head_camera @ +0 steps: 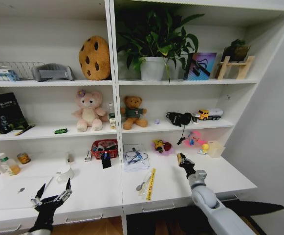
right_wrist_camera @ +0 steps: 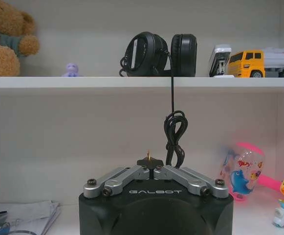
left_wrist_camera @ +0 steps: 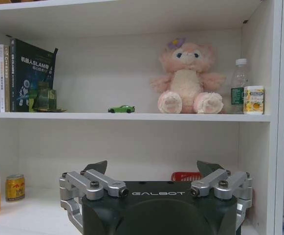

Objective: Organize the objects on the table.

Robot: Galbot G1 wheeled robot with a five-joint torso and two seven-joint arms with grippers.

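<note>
The white table carries scattered clutter. A silver laptop lies closed at the left, and my left gripper hovers open just in front of it. A yellow flat strip and a spoon lie near the middle. My right gripper hangs above the desk right of the strip, shut, with a small yellow thing pinched at its tips; I cannot tell what it is. A tiny green toy car sits on the lower shelf. A small can and a bottle stand at the far left.
A red basket, a white cup and papers with pens sit mid-desk. Pink and yellow toys crowd the back right. Headphones hang a cable down from the shelf. The front right of the desk has free room.
</note>
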